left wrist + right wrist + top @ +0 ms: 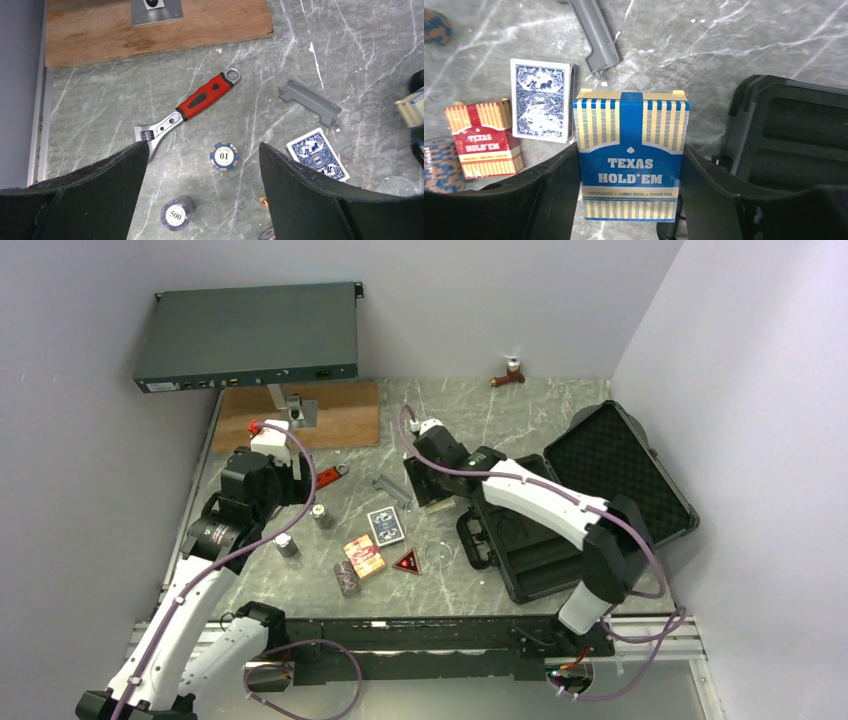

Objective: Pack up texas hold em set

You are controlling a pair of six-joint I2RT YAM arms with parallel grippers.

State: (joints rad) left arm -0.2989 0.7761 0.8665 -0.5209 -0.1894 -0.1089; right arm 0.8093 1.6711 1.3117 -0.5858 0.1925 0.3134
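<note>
Left gripper (202, 150): fingers spread wide, nothing between them. Just ahead of the tips is a chip stack marked 10 (224, 156). Nearer in, between the fingers, is a stack marked 500 (177, 214). Red-handled wrench (190, 107) beyond the left finger, not part of the set. Off the right finger: blue card box (317, 160), then red-orange card box (484, 137), red triangle (407, 561), clear disc (440, 558), all loose on the table. Right gripper (629, 150): fingers closed against both sides of the blue-yellow card box (631, 170), held upright. Case (794, 130) lies open just right of its right finger; visible slots look empty. Judgement: packing barely begun, first box in hand, everything else to go.
</note>
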